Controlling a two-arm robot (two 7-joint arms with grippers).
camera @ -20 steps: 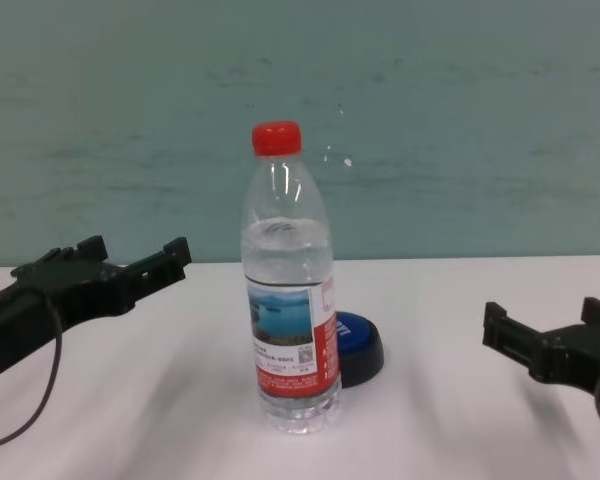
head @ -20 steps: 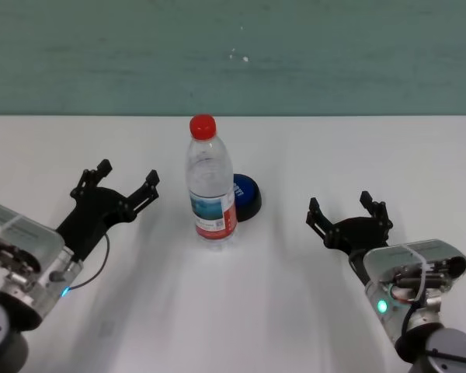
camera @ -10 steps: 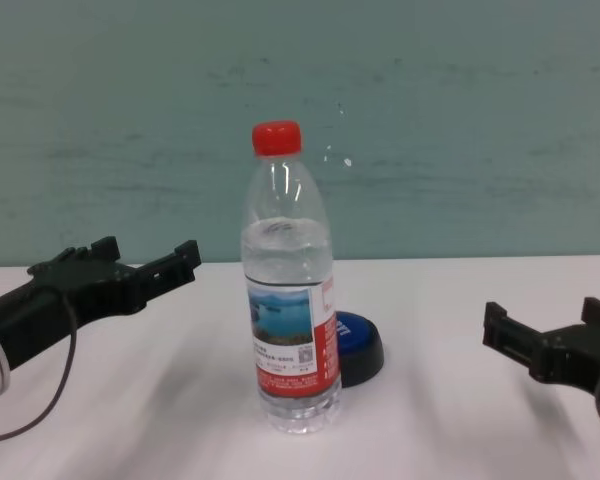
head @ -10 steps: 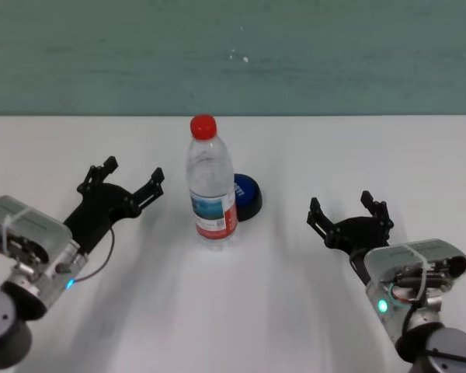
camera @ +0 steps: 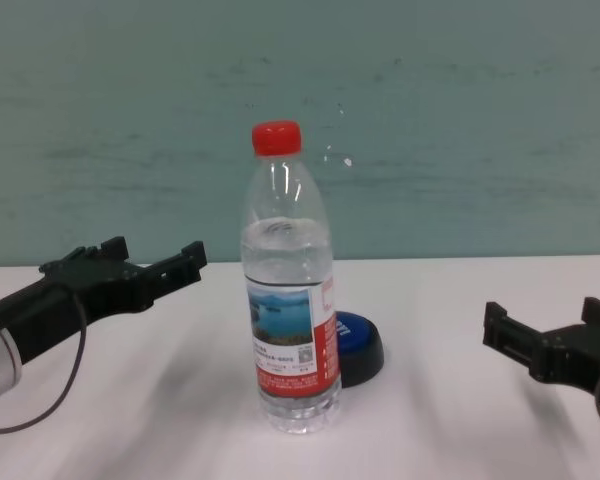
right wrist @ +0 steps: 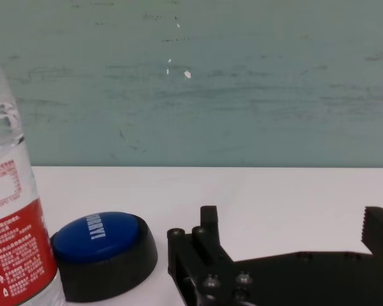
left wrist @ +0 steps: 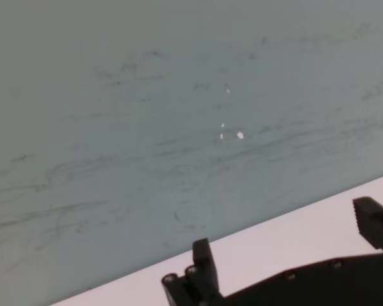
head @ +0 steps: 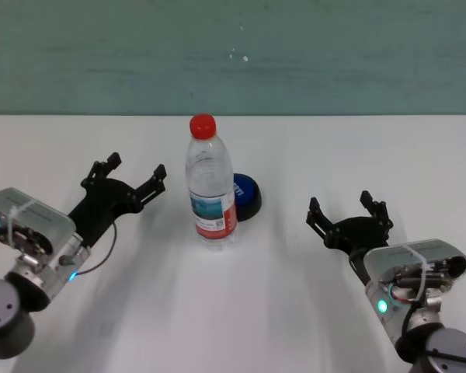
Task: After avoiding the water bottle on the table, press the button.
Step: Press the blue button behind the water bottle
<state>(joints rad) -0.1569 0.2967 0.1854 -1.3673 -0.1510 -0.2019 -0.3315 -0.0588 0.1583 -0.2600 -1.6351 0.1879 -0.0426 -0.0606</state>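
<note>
Change: left gripper [head: 132, 172] has crept forward toward the water bottle [head: 211, 186]; its jaws gape, empty.
Table [head: 295, 311]: bottle upright at centre.
Right gripper [head: 346, 208]: parked, splayed, empty.
Button [head: 245, 194]: just behind bottle, unpressed.
Progress: approach only; detour and press remain.

Scuffed teal-green painted wall [head: 311, 54] runs straight behind the far edge of the plain white flat bench [head: 241, 311]; few small white chips on wall; soft even light, faint shadows
</note>
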